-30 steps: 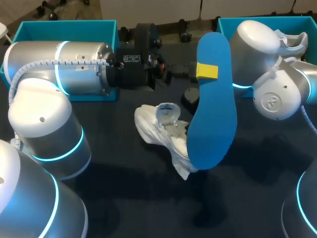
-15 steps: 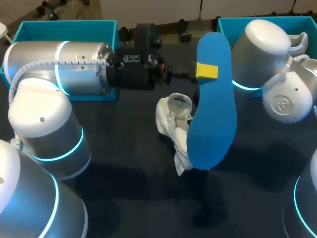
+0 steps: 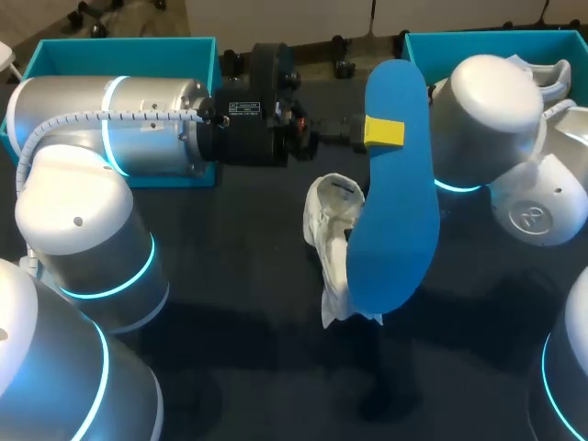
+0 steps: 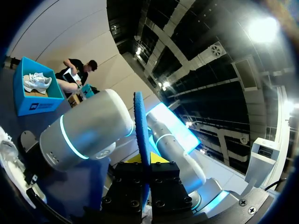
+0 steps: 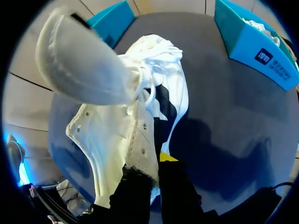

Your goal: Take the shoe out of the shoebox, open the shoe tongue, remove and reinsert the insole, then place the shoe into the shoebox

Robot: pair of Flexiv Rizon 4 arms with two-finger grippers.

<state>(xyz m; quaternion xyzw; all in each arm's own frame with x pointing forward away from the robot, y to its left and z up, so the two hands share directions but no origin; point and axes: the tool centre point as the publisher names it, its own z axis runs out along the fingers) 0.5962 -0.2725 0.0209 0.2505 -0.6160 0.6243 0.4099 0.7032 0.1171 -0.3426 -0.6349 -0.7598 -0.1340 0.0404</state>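
Observation:
My left gripper holds the blue insole up on edge over the middle of the table, shut on its upper part. In the left wrist view the insole stands edge-on between the fingers of that gripper. The white shoe hangs partly behind the insole. In the right wrist view my right gripper is shut on the shoe's fabric edge, with the shoe lifted off the dark table. In the head view the insole hides the right gripper itself.
A teal shoebox stands at the back left, behind my left arm. A second teal shoebox at the back right holds another white shoe. My right arm's elbow crowds the right box.
The shoe has swung right and turned from lying flat to hanging narrow beside the insole. My right arm has rotated with it. The left arm and insole have stayed still.

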